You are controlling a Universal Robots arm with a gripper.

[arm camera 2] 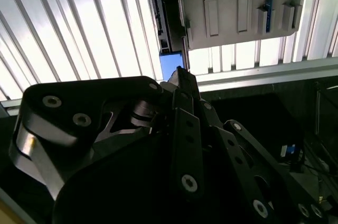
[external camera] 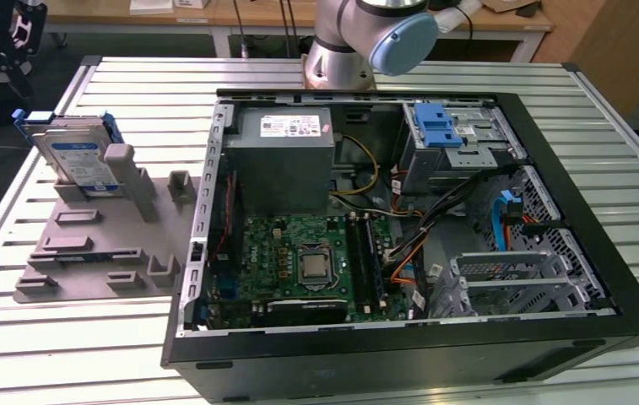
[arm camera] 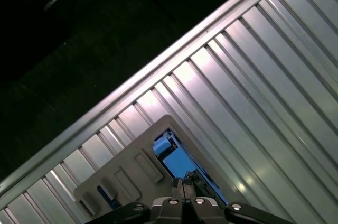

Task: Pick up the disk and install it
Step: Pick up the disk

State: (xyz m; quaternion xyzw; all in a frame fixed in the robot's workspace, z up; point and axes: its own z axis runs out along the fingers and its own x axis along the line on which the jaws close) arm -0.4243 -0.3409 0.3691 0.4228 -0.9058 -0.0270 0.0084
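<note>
The disk (external camera: 76, 157) stands on edge in a slot at the far end of a grey holder plate (external camera: 94, 245), on the exterior view's left. It is silver-grey with a white-and-blue label and a blue bracket. My gripper (external camera: 9, 80) hangs above and just beyond it, apart from it. In both wrist views the dark fingertips (arm camera: 182, 186) are pressed together with nothing between them, and the disk's blue bracket (arm camera: 174, 159) lies right past them. The same blue edge (arm camera 2: 170, 65) shows in the second wrist view beside the gripper (arm camera 2: 180, 76).
An open black computer case (external camera: 409, 342) lies on the slatted metal table (external camera: 589, 93), with a green motherboard (external camera: 308, 261), a grey power supply (external camera: 285, 160) and a metal drive cage with a blue latch (external camera: 443, 135). The arm's base (external camera: 348, 51) stands behind the case.
</note>
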